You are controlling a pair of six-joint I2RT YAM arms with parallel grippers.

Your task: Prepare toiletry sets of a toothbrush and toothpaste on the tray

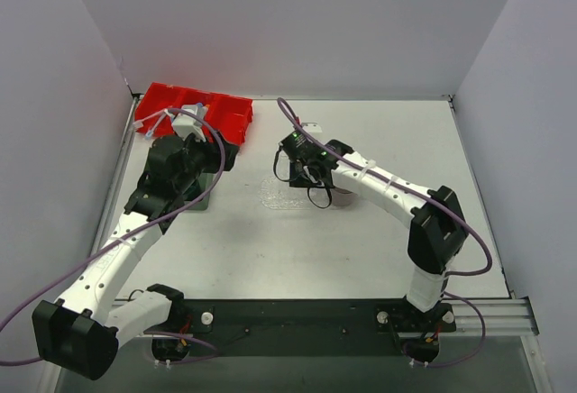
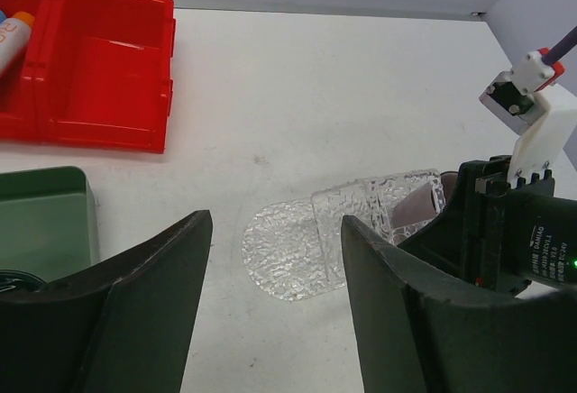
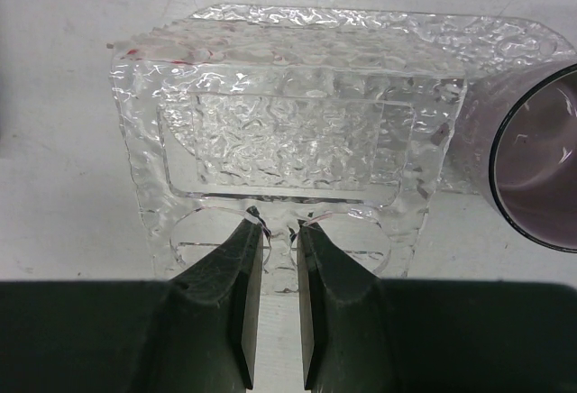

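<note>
While the left pincer (image 2: 275, 222) is held released, its fingers spread wide with nothing between them, the right pincer (image 3: 279, 227) is clenched on the thin near rim of a clear holder with round holes above the tray, with only a narrow gap left between its fingers. The clear, bumpy tray is found near the middle of the surface (image 2: 315, 77), in front of the right arm. Whether it lies fully flat cannot be told. A round, dark-rimmed cup (image 3: 541, 154) is seen on the tray's right end. One toothpaste tube (image 2: 13, 37), white with an orange band, is lodged in a compartment of the red bin (image 2: 117, 77) at the far left of the surface, well apart from the tray. A dark green tray (image 2: 45, 213) is placed just in front of that bin, under the left arm. The toothbrushes cannot be made out with certainty.
</note>
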